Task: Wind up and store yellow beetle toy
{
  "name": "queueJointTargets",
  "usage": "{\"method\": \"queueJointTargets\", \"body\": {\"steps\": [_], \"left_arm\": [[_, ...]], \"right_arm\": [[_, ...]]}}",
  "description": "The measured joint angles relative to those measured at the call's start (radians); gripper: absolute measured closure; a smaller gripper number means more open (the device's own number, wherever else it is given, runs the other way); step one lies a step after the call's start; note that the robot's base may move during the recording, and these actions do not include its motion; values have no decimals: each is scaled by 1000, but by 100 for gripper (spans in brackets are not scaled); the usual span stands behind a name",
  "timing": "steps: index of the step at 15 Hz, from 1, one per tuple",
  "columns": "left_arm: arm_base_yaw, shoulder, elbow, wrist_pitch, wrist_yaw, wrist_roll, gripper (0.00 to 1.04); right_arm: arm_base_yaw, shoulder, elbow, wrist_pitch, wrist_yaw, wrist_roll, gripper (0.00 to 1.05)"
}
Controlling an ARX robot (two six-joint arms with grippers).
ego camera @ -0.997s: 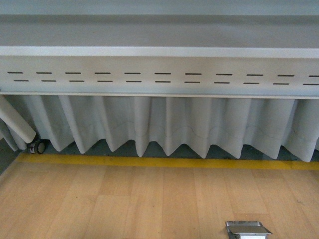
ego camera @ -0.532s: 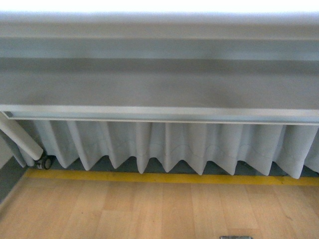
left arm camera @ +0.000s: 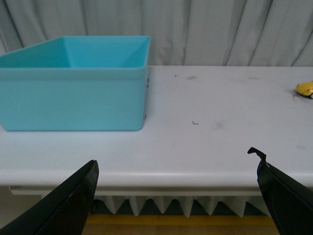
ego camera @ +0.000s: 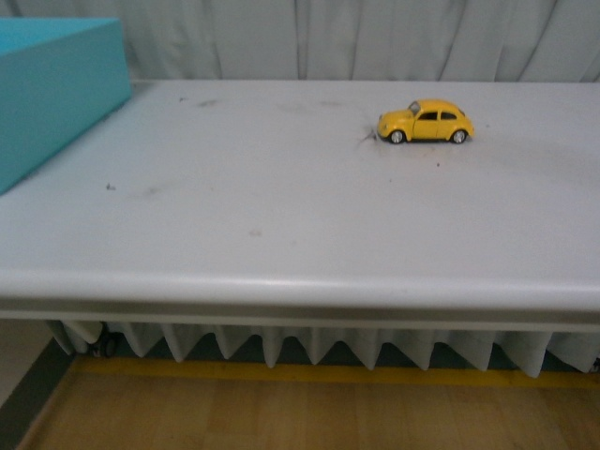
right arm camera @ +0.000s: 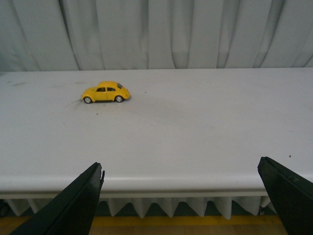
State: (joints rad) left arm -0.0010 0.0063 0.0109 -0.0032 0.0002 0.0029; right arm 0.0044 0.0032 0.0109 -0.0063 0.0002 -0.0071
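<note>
Sitting on the bench (ego camera: 281,216): yellow beetle toy (ego camera: 426,122), well apart from blue bin (ego camera: 52,89); left fingers (left arm camera: 68,205), right fingers (right arm camera: 73,210) apart, empty.

The yellow beetle toy (ego camera: 425,122) is glossy, the white table (ego camera: 281,216) matt and scuffed, the turquoise box (ego camera: 56,84) smooth plastic.
</note>
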Motion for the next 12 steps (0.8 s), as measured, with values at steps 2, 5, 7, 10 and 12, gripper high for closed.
{"method": "queueJointTargets", "body": {"steps": [2,5,7,10,12], "left_arm": [[0,0,0,-2,0,-2,7],[0,0,0,0,-2,-3,7],[0,0,0,2,-1,-3,7],[0,0,0,3,-1,-3,7],[0,0,0,1,0,-3,7]], "right_arm": [[0,0,0,2,1,0,6],[0,0,0,3,0,0,6],[0,0,0,5,0,0,6],[0,0,0,8,0,0,6],[0,0,0,4,0,0,6]]}}
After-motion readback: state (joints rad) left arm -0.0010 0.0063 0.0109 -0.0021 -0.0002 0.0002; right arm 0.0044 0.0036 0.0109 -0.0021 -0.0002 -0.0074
